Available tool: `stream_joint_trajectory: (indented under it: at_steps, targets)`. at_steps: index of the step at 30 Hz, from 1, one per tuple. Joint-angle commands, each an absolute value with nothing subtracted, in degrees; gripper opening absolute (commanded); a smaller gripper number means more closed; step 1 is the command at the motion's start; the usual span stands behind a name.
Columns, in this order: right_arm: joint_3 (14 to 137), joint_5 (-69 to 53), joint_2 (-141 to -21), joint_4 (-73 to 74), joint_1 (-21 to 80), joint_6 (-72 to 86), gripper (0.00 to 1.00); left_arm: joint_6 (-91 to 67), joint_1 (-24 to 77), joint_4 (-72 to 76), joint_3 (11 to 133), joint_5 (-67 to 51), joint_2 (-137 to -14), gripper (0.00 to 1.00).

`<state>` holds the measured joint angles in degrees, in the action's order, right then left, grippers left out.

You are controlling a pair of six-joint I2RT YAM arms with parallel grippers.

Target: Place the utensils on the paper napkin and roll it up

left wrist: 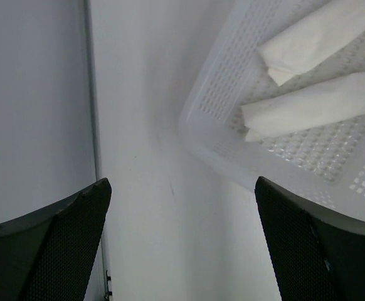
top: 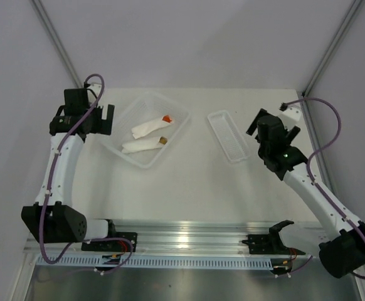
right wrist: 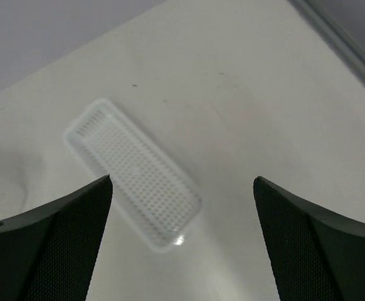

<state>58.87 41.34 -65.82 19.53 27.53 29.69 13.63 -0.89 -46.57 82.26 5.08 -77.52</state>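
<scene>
White paper wraps the utensils (top: 167,118): only an orange-red tip shows, poking out of one end of the rolled paper napkin (top: 147,128). That roll lies in a clear perforated basket (top: 132,110) on the worktop (top: 189,182), in the basket's far half. A second white roll with a brown tip (top: 142,145) lies just beside it in the near half, the two roughly parallel and close together; whether they touch I cannot tell.

The left end effector (top: 109,119) sits just outside the basket's left edge, released, with nothing between its fingers. In its wrist view the left end effector (left wrist: 182,185) frames bare worktop and the basket's rim (left wrist: 232,164), with both rolls lying inside up and to the right.

The right end effector (top: 274,127) is well to the right of the basket, also spread wide and holding nothing. A narrow clear perforated tray (top: 229,135) lies between it and the basket, apart from both. From the right wrist view that tray (right wrist: 135,172) appears slanted on the worktop, beyond the parted fingers of the right end effector (right wrist: 182,185).
</scene>
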Motion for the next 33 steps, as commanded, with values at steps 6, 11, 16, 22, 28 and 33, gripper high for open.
stream_joint_trajectory:
  at_steps: [6,11,16,22,28,33]
  targets:
    - [54.4,28.8,-56.5,29.9,14.9,26.0,0.99,13.4,-10.0,-42.8,71.4,5.4,-69.7,0.99]
    - [55.7,27.1,-59.3,32.6,13.9,28.4,0.99,12.6,-10.1,-42.7,69.8,5.5,-68.6,0.99]
    - [56.1,26.4,-59.5,33.5,13.9,28.8,1.00,12.6,-10.0,-42.3,69.3,8.3,-68.0,1.00]
    - [54.0,25.5,-56.8,30.6,13.9,28.6,0.99,12.6,-10.0,-42.1,69.1,8.6,-67.2,1.00]
    - [52.2,24.2,-54.7,28.5,13.9,28.0,0.99,12.0,-10.0,-42.5,69.5,8.7,-67.9,0.99]
    - [50.7,24.3,-53.4,27.6,13.9,28.0,0.99,12.0,-10.0,-42.5,69.3,8.8,-67.8,0.99]
